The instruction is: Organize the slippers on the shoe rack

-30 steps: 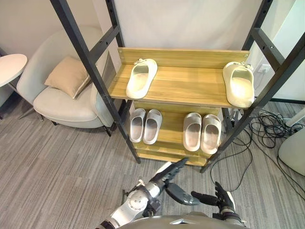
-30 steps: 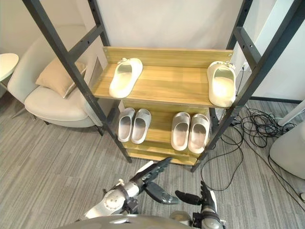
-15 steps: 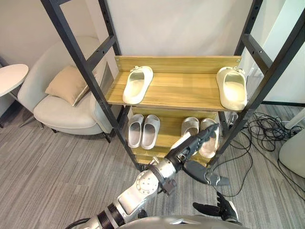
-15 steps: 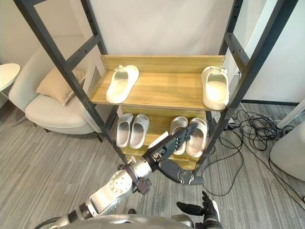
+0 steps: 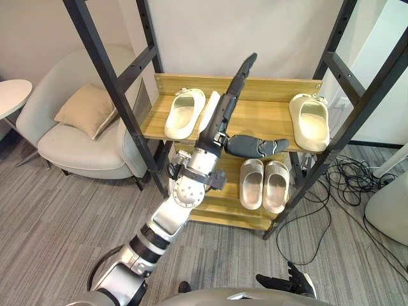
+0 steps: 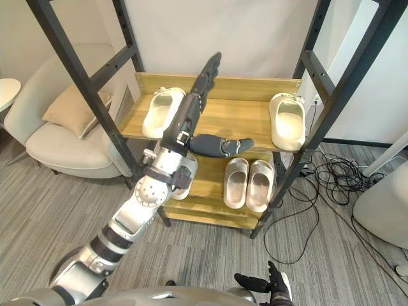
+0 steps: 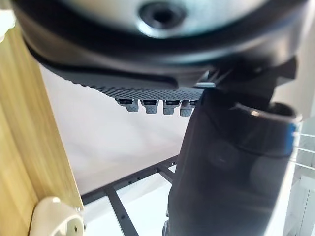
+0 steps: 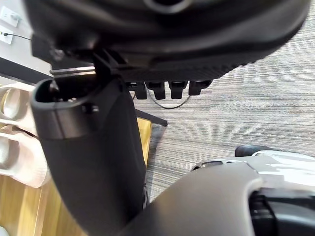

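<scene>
On the top shelf (image 5: 268,116) of the rack, the left slipper (image 5: 185,113) and the right slipper (image 5: 310,121) lie well apart. Your left hand (image 5: 223,115) is up between them, fingers straight, thumb out, holding nothing. You're at the reach; next, likely, grip one and set it beside its mate. Your right hand (image 5: 292,282) hangs low, fingers relaxed.

No writing, label or number is legible anywhere.

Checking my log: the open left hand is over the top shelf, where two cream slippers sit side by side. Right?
No. The left eye view shows them apart: left slipper at the top shelf's left end, right slipper at its right.
</scene>
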